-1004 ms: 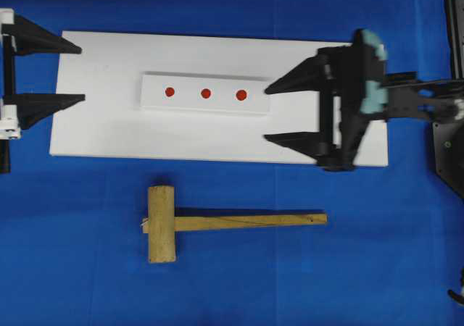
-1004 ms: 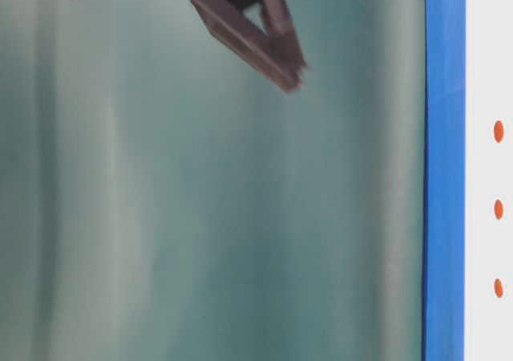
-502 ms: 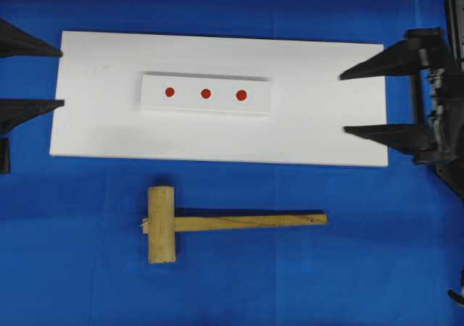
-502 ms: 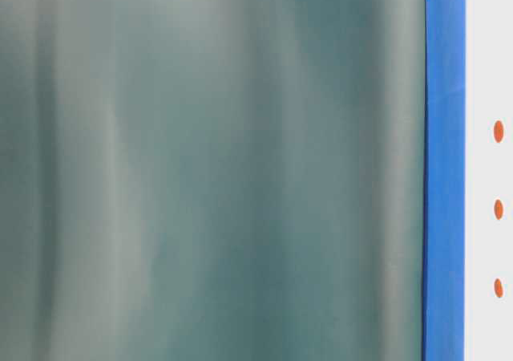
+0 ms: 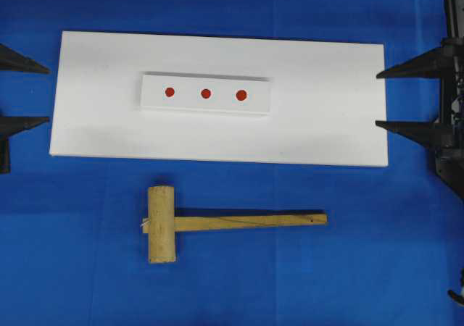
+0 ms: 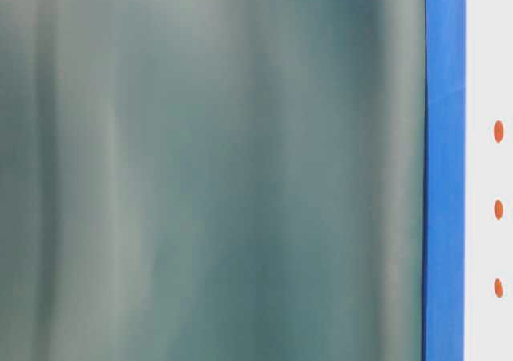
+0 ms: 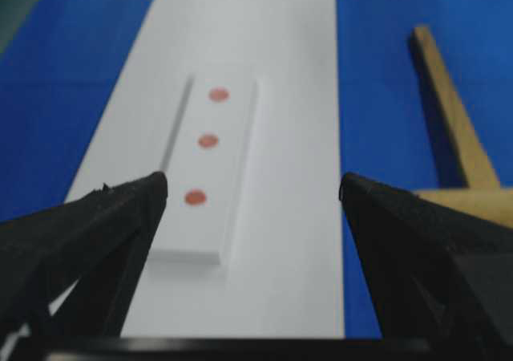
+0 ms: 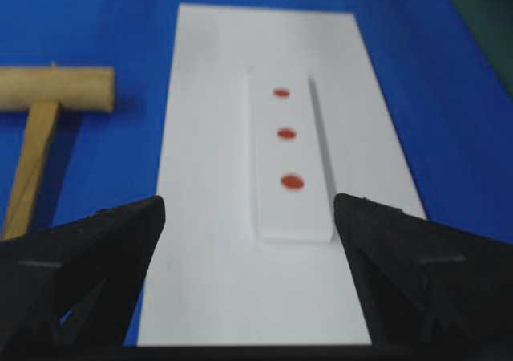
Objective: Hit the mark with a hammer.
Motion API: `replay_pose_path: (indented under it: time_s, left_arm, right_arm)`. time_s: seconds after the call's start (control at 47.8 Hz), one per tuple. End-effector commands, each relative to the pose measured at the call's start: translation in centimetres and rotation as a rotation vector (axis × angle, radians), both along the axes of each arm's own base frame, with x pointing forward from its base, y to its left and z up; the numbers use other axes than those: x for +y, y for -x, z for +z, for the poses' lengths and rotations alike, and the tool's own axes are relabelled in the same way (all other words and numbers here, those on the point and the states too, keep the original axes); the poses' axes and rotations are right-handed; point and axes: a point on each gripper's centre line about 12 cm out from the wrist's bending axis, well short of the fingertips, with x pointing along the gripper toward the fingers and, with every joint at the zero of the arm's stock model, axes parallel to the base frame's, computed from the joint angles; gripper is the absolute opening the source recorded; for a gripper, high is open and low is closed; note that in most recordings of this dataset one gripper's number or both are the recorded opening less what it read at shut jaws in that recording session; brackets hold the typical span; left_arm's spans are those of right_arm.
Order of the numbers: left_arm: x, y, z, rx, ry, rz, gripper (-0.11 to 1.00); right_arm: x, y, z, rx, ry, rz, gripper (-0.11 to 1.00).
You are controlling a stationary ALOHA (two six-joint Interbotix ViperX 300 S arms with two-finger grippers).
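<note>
From overhead, the hammer (image 5: 217,223) lay on the blue bench (image 5: 362,268), just below the white board (image 5: 326,109) and apart from it, head to the left, handle running right. On the board sat a raised white strip (image 5: 206,94) bearing three red marks (image 5: 206,93). Only the tips of the left hand (image 5: 18,94) showed at the left edge, and the right hand (image 5: 395,98) stood at the board's right end; both were spread wide and gripped nothing.

The left wrist view looked down the board's length between its own dark fingers (image 7: 96,225), the hammer at the right edge. The right wrist view showed the same from the opposite end, with the hammer on its left (image 8: 56,88). The table-level view gave only a blurred grey-green surface, a blue strip and three marks (image 6: 498,209) at its right edge; no hand appeared there.

A second earlier the right hand had reached over the board near the strip and the left hand's fingers lay over the board's left edge; both had since drawn back outward. The hammer had not moved.
</note>
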Motion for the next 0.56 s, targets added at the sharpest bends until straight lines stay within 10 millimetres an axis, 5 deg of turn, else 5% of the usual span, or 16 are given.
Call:
replay_pose_path:
  time_s: [0.0, 0.544]
  left_arm:
    - [-0.04, -0.05, -0.29, 0.008, -0.002, -0.004, 0.86]
    - [-0.29, 0.23, -1.13, 0.014, -0.002, -0.019, 0.83]
  right_arm:
    - [-0.30, 0.26, -0.34, -0.014, -0.008, -0.030, 0.81]
    - [-0.67, 0.90, -1.30, -0.031, -0.023, -0.073, 0.81]
